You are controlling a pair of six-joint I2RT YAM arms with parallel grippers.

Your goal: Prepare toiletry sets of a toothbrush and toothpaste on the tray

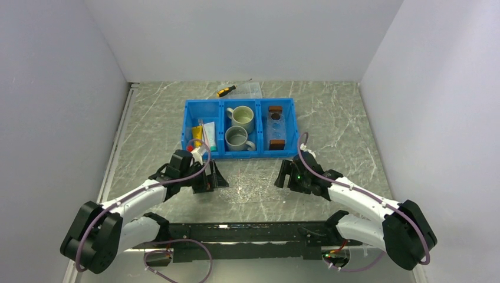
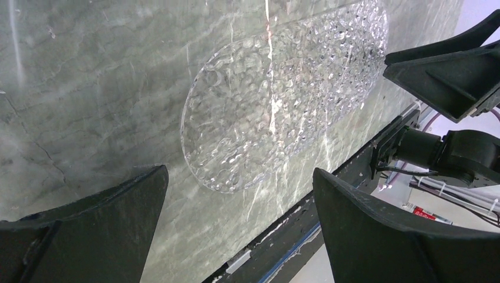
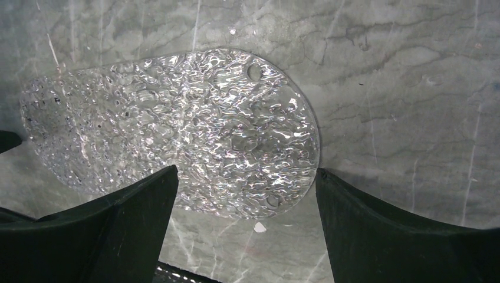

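toothpaste (image 1: 209, 137): near end hidden by left arm (image 1: 141, 194) | clear plate (image 2: 283, 88): faint against counter

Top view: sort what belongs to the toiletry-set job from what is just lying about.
Job:
tray
toothpaste
toothbrush (too thin to pick out here)

Lying about:
far mug
near mug
screwdriver
yellow tube

This is a robotics lab cell: plain white panels (image 1: 247, 35) box in the left, far and right sides of a grey marbled counter (image 1: 342, 118). Two white-and-black arms (image 1: 132, 197) trailing loose cables (image 1: 194, 244) are bolted to a black rail (image 1: 253, 227) at the near edge. A blue bin (image 1: 260, 127) of assorted props sits toward the far side.
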